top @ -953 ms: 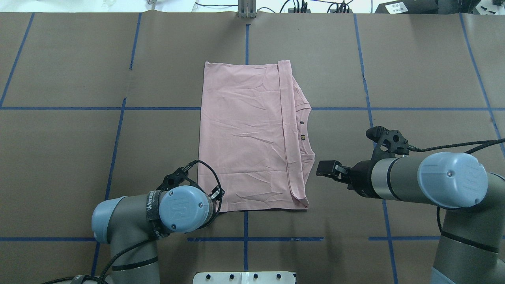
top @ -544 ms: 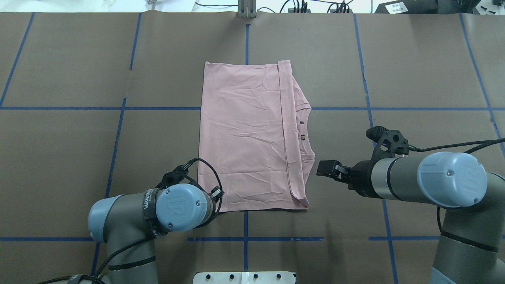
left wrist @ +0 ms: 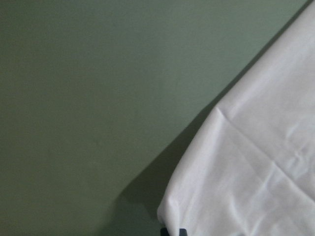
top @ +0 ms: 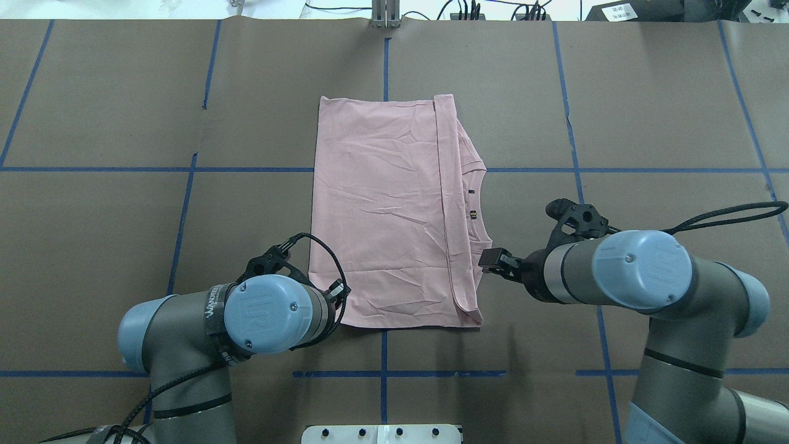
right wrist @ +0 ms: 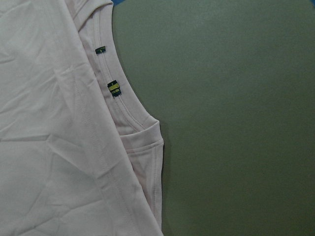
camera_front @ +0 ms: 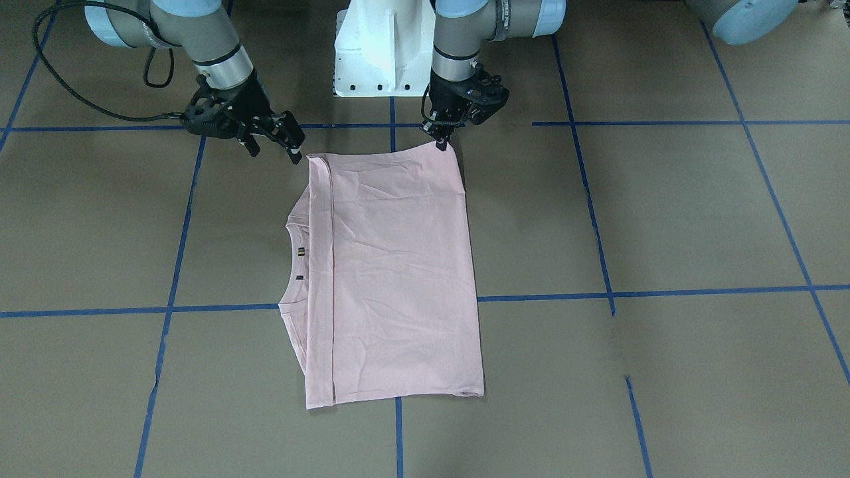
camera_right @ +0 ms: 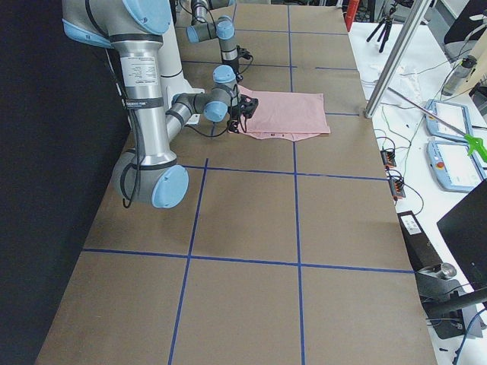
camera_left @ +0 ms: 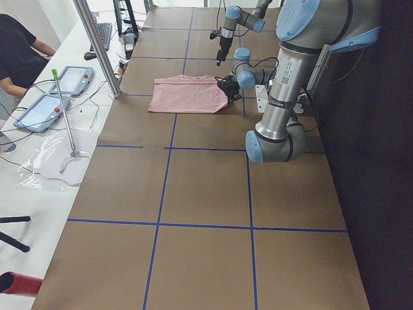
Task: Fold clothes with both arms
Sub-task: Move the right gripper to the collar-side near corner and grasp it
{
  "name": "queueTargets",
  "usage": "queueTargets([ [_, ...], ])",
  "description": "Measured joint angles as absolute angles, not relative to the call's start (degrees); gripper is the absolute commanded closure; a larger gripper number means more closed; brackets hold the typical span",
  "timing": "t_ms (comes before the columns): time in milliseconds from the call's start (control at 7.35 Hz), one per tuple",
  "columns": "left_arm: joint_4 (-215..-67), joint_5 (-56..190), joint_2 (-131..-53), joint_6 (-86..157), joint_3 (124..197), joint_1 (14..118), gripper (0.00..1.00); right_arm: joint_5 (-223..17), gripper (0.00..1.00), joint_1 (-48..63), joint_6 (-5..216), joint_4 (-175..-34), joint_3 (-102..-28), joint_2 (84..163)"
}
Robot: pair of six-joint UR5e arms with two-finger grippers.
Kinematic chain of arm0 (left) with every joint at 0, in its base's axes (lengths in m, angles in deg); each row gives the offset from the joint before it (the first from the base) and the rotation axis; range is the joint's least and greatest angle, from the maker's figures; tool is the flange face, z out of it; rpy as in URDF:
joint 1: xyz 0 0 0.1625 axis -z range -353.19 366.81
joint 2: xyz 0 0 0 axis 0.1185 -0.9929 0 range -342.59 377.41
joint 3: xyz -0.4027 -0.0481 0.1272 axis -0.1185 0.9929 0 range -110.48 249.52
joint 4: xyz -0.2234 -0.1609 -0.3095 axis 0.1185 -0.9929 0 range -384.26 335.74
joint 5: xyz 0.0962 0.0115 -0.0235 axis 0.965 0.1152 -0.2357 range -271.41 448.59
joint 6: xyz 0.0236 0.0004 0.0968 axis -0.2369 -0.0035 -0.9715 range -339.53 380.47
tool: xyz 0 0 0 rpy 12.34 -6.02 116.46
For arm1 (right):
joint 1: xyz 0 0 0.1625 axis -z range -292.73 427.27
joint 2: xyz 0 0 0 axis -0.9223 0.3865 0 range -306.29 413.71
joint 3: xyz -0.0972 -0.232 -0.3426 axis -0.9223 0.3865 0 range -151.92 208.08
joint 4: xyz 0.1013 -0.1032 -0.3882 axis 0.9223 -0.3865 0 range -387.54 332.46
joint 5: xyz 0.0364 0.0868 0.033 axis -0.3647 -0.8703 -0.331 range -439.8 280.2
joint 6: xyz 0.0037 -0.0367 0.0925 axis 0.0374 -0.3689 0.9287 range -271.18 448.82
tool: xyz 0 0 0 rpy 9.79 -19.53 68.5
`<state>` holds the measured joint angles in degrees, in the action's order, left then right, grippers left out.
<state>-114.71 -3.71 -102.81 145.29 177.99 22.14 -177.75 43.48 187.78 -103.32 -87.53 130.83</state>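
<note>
The pale pink T-shirt (top: 382, 209) lies folded into a flat rectangle in the middle of the table, its collar (right wrist: 118, 103) and labels at the right edge. In the front-facing view my left gripper (camera_front: 440, 141) is pinched shut on the shirt's near-left corner, and the left wrist view shows that corner (left wrist: 197, 206) raised a little over its shadow. My right gripper (camera_front: 276, 154) is open, just off the near-right corner and clear of the cloth; from overhead the right gripper (top: 488, 260) sits beside the collar edge. The print is hidden.
Brown paper with blue tape lines (top: 382, 374) covers the table. The white pedestal base (camera_front: 378, 53) stands at the near edge between the arms. A metal post (camera_left: 97, 45), tablets and a seated person (camera_left: 16, 55) are beyond the far side.
My right arm has come down a little, and its open gripper is still close to the collar edge. My left arm's wrist has risen slightly; the shirt lies as before.
</note>
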Motion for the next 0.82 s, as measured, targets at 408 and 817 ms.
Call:
queueTargets([
  [408,-114.7,-3.8,-102.8,145.1,178.0,22.3,1.00,-177.7,0.00,44.6,189.4,-109.4,-79.3,121.5],
  [817,-114.7,-3.8,-102.8,145.0,178.5,22.6,1.00,-177.7,0.00,45.6,189.5,-109.5,-76.3,120.2],
])
